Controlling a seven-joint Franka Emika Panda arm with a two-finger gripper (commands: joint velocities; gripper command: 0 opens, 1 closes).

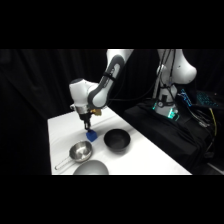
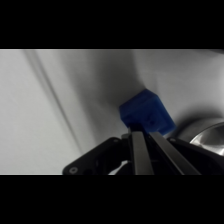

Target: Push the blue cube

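On a white counter [image 1: 145,157], the claw [image 1: 88,126], fingers clenched together and empty, hangs just above the blue cube [image 1: 92,135], which sits between pan [image 1: 80,151] and black bowl [image 1: 116,139]. Contact seems imminent; next needs a steady sideways shove.

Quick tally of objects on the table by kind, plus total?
Blue cube: 1
Black bowl: 1
Metal pan: 1
Grey round item cut off at the table's front edge, kind unclear: 1
Total: 4
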